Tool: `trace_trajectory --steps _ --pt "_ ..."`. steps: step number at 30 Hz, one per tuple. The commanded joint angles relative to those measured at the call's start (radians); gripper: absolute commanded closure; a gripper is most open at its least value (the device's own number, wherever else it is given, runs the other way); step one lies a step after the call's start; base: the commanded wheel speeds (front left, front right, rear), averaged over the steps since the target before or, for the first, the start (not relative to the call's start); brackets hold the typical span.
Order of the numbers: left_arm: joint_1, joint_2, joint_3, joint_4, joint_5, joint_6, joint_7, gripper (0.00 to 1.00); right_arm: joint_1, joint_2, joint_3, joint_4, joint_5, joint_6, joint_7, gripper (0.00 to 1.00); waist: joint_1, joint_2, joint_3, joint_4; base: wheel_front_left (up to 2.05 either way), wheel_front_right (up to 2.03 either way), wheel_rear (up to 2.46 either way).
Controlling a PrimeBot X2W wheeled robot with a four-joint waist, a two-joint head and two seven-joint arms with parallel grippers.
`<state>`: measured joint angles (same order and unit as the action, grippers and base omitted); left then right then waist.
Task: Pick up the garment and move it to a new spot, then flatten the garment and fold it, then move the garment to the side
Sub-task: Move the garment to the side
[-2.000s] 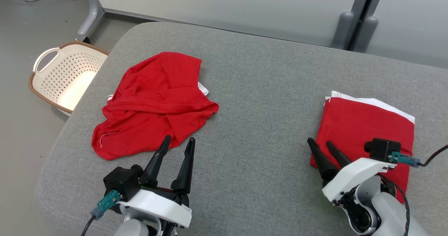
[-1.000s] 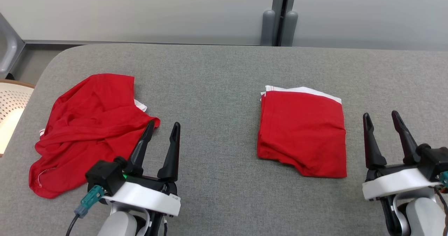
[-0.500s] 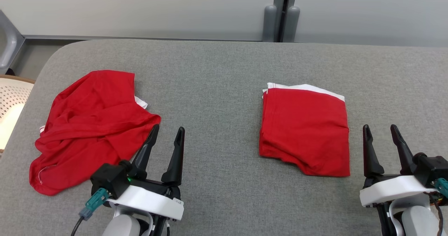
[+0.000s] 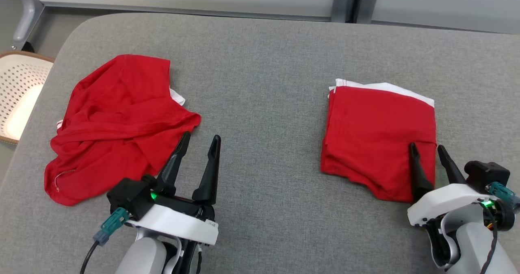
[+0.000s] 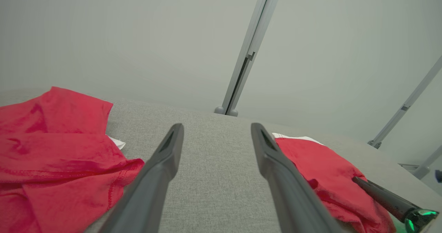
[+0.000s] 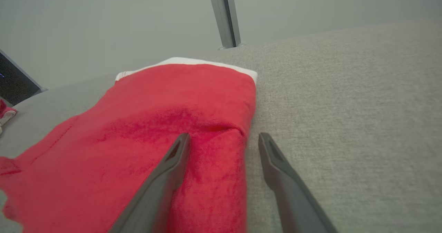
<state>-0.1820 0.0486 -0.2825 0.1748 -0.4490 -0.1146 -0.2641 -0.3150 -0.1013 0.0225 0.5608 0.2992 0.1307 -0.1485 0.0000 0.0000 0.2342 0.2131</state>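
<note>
A crumpled red garment [image 4: 118, 123] with a bit of white trim lies at the left of the grey padded table [image 4: 260, 62]. My left gripper [image 4: 202, 135] stands open just right of its near edge, touching nothing; the left wrist view shows the open left gripper [image 5: 217, 126] over bare cushion beside the crumpled garment [image 5: 58, 150]. A second red garment [image 4: 378, 135], folded into a rectangle with a white edge, lies at the right. My right gripper [image 4: 426, 146] is open, straddling that folded garment's [image 6: 155, 129] near right edge, as the right gripper [image 6: 224, 136] shows in its own view.
A white perforated basket [image 4: 18, 79] with a brown rim sits on the floor past the table's left edge. Pale partition panels and a grey post [image 4: 345, 1] run behind the table. Bare cushion lies between the two garments.
The head camera has tilted down and shifted. My right gripper has moved left, from beside the folded garment to over its near right edge. Both garments lie as before.
</note>
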Motion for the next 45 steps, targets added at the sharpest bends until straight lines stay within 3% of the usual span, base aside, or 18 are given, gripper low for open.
trace_trajectory --steps 1,4,5,6,15,21,28,33,39,45 --pt "-0.019 0.003 -0.003 0.0 -0.003 -0.004 0.0 0.0 -0.022 -0.009 0.001 0.023 -0.015 0.0 0.001 0.0 0.0 0.0 0.016 0.014 0.0 0.0 0.0" --pt "-0.024 0.004 -0.008 0.005 -0.001 -0.006 0.0 0.0 -0.04 -0.002 0.009 0.068 -0.006 0.0 0.005 0.0 0.0 0.0 0.023 0.021 0.0 0.0 0.0" --pt "-0.026 0.004 -0.008 0.006 -0.001 -0.006 0.0 0.0 -0.047 -0.001 0.011 0.08 -0.005 0.0 0.003 0.21 0.0 0.0 0.024 0.022 0.0 0.0 0.0" --pt "-0.027 0.004 -0.008 0.006 -0.002 -0.006 0.0 0.0 -0.052 -0.003 0.014 0.092 -0.008 0.0 -0.001 1.0 0.0 0.0 0.025 0.022 0.0 0.0 0.0" --pt "-0.03 0.003 -0.004 0.008 0.009 -0.006 0.0 0.0 -0.096 -0.043 0.055 0.123 -0.088 0.0 -0.068 1.0 0.0 0.0 0.02 -0.011 0.0 0.0 0.0" --pt "-0.037 0.003 -0.001 0.0 0.028 -0.009 0.0 0.0 -0.13 -0.113 0.174 0.109 -0.204 0.0 -0.091 1.0 0.0 0.0 0.021 -0.079 0.0 0.0 0.0" --pt "-0.066 0.004 0.013 -0.017 0.059 -0.013 0.0 0.0 -0.236 -0.29 0.401 0.071 -0.313 0.0 -0.072 1.0 0.0 0.0 0.064 -0.193 0.0 0.0 0.0" --pt "-0.1 0.004 0.018 -0.029 0.094 -0.015 0.0 0.0 -0.357 -0.449 0.522 0.052 -0.299 -0.001 -0.062 1.0 0.0 0.0 0.124 -0.27 0.0 0.0 0.0" --pt "-0.169 0.004 -0.028 -0.055 0.132 -0.017 0.0 0.0 -0.5 -0.622 0.568 0.074 -0.259 -0.001 -0.04 1.0 0.0 0.0 0.226 -0.33 0.0 0.0 0.0" --pt "-0.217 0.015 -0.048 -0.074 0.135 -0.016 0.0 0.0 -0.574 -0.688 0.534 0.126 -0.256 -0.001 -0.005 1.0 0.0 0.0 0.292 -0.345 0.0 0.0 0.0"
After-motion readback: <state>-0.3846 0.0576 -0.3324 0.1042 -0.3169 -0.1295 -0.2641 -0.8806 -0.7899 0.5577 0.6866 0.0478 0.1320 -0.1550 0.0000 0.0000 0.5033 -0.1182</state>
